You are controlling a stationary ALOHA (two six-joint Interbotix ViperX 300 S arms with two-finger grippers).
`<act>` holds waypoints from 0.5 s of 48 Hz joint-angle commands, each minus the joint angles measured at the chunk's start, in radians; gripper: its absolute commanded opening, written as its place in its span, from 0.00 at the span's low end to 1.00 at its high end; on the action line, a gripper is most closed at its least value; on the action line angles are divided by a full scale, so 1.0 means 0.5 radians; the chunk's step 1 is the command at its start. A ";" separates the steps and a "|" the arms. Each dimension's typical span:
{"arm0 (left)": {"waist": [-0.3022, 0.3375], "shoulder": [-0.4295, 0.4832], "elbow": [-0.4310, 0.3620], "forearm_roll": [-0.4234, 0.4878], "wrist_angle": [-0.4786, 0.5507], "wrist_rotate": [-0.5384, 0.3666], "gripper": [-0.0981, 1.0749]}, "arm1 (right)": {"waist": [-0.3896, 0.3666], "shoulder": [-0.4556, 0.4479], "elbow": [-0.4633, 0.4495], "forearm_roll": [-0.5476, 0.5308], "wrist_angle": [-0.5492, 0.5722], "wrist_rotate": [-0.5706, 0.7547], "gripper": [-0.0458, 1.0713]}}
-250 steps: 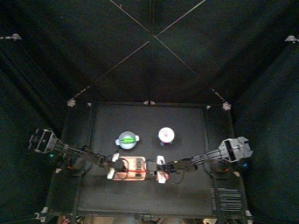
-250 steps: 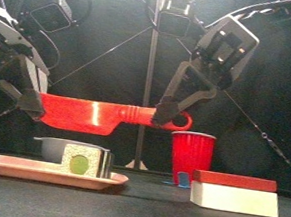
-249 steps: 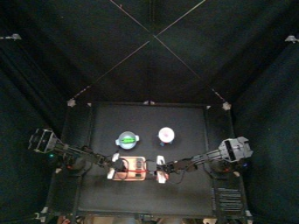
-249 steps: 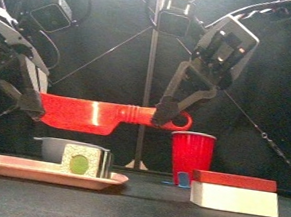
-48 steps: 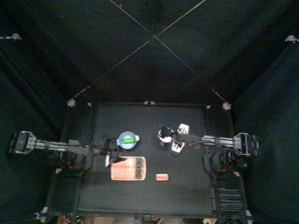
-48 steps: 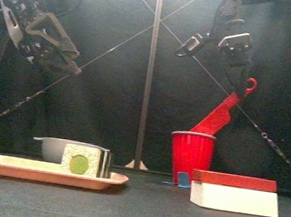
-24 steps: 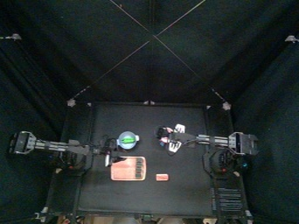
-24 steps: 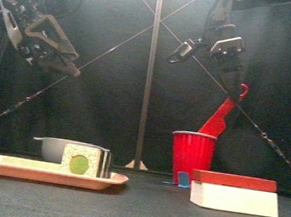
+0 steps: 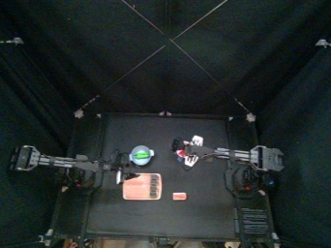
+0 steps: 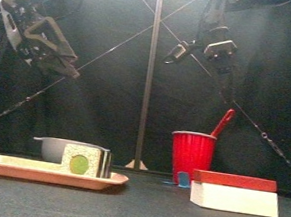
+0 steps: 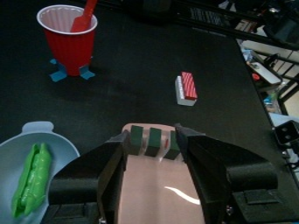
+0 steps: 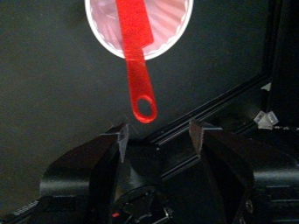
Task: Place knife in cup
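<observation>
The cup [image 10: 191,159], red outside and white inside [image 12: 140,19], stands right of centre on the table. The red knife [image 10: 222,122] leans in it, handle up, with the hole of the handle [image 12: 142,107] showing in the right wrist view. My right gripper [image 10: 197,50] hangs open above the cup, its jaws [image 12: 158,138] clear of the knife. In the top view the right gripper [image 9: 189,151] covers most of the cup. My left gripper [image 10: 43,39] is raised at the left, open and holding nothing; the left wrist view shows the cup [image 11: 68,42] beyond it.
A pink tray [image 10: 6,167] lies at the front left, and behind it a pale bowl [image 11: 41,140] that holds a green pod [image 11: 33,175]. A white block with a red top [image 10: 235,193] sits at the front right. The bowl is left of the cup.
My right gripper opened and let go of the knife, which slid down deeper into the cup. That gripper shifted up and rightward in the front view. The left arm rose and its gripper opened.
</observation>
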 commanded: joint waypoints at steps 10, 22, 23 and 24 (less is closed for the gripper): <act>0.006 0.000 -0.021 0.003 -0.012 0.003 0.80 | 0.012 -0.080 -0.040 0.015 0.003 0.025 0.85; 0.006 0.003 -0.021 0.000 -0.012 0.003 0.80 | 0.025 -0.117 0.003 0.018 0.003 0.031 0.85; 0.006 0.003 -0.021 -0.003 -0.009 0.003 0.80 | 0.025 -0.126 0.003 0.018 0.003 0.031 0.85; 0.006 0.003 -0.021 -0.003 -0.012 0.003 0.80 | 0.028 -0.138 0.003 0.018 0.000 0.034 0.85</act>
